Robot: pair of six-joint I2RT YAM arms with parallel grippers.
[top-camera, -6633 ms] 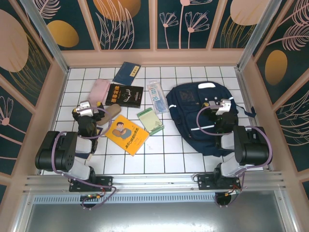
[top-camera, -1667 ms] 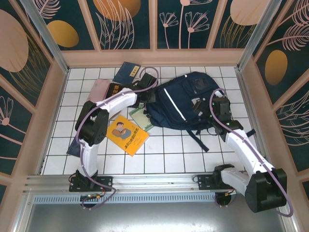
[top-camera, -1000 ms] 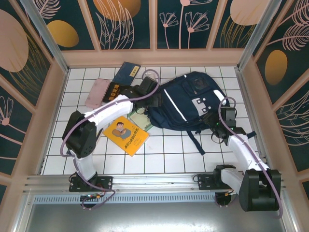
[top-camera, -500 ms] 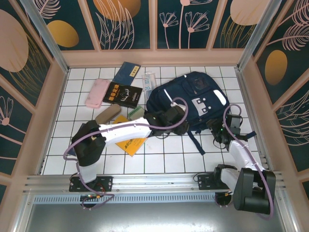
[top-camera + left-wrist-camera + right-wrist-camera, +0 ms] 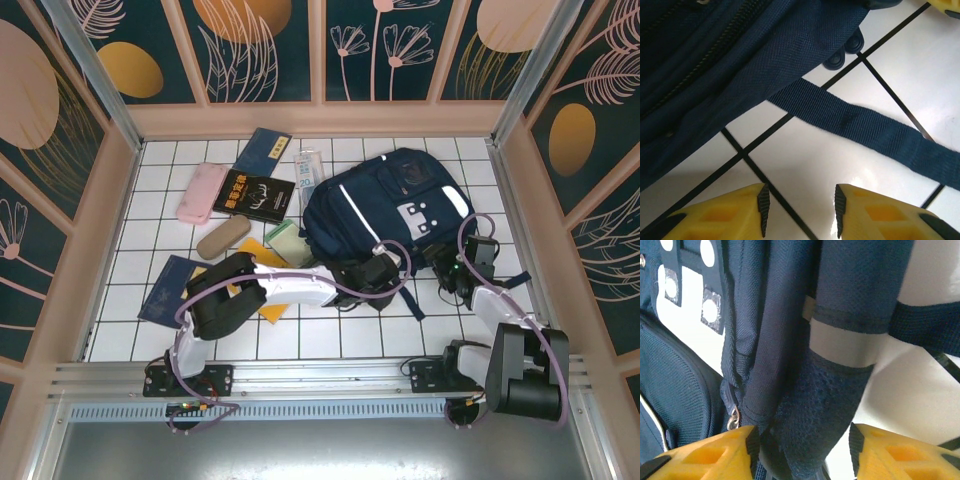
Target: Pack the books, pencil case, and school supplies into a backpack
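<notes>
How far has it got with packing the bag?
Nothing looks packed yet: the black book, notepad, packet and pink case all lie on the tiles outside the backpack. In hand, the right claw straddles a backpack strap with its jaws apart; the left claw hangs open over bare tile by the bag's near edge. Left: getting every item inside.

Backpack (image 5: 385, 205) right of the books (image 5: 258, 193), notepad (image 5: 283, 240) between.

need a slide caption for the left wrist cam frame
Left gripper, fingers apart above white tile, beside the backpack edge and its loose webbing strap.
</notes>
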